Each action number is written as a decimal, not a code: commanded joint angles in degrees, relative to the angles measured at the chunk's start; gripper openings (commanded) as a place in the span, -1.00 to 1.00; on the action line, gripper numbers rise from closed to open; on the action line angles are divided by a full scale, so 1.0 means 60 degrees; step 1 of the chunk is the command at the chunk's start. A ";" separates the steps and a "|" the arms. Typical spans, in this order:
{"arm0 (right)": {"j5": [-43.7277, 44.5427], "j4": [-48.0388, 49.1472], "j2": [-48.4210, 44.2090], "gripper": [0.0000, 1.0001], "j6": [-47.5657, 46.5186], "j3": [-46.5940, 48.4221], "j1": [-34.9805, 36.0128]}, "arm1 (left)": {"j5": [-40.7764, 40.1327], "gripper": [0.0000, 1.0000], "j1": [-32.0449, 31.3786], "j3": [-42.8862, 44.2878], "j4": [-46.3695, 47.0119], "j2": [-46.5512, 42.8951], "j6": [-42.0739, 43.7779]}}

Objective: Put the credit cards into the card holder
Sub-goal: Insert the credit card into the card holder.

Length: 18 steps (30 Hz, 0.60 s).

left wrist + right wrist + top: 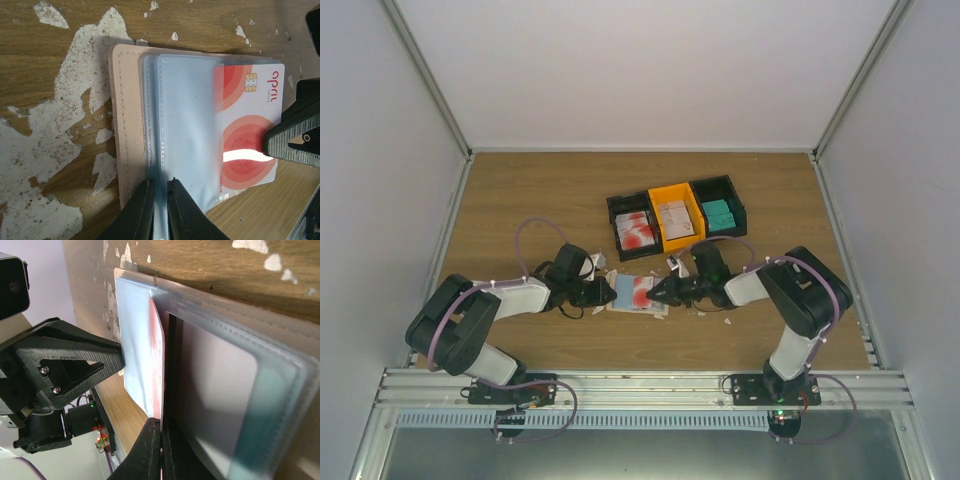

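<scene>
Card holder (pixel 638 292) lies open on the table (pixel 520 200) between the arms. Left gripper (pixel 160 183) is pinched on a clear sleeve (pixel 185 125). Right gripper (pixel 160 427) is clamped on the red-and-white card (pixel 250 150), which is partly in. I'd hold the sleeve taut and slide the card in flat and straight, no twisting.

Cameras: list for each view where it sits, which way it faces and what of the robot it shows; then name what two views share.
Top external: above and behind the bases, facing down on the table; both arms show, with left tool and right tool.
Left wrist: on the left arm, looking past its own fingers at the card holder.
Right wrist: on the right arm, looking along its own fingers at the red-and-white card, edge-on.
Shared: both wrist views show that card, the card holder and the opposite tool.
</scene>
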 commanded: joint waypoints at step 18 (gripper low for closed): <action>0.0126 0.0889 0.1159 -0.96 0.0543 0.0615 0.0617 | -0.0149 -0.89 -0.0168 -0.0215 0.0354 0.0130 0.0176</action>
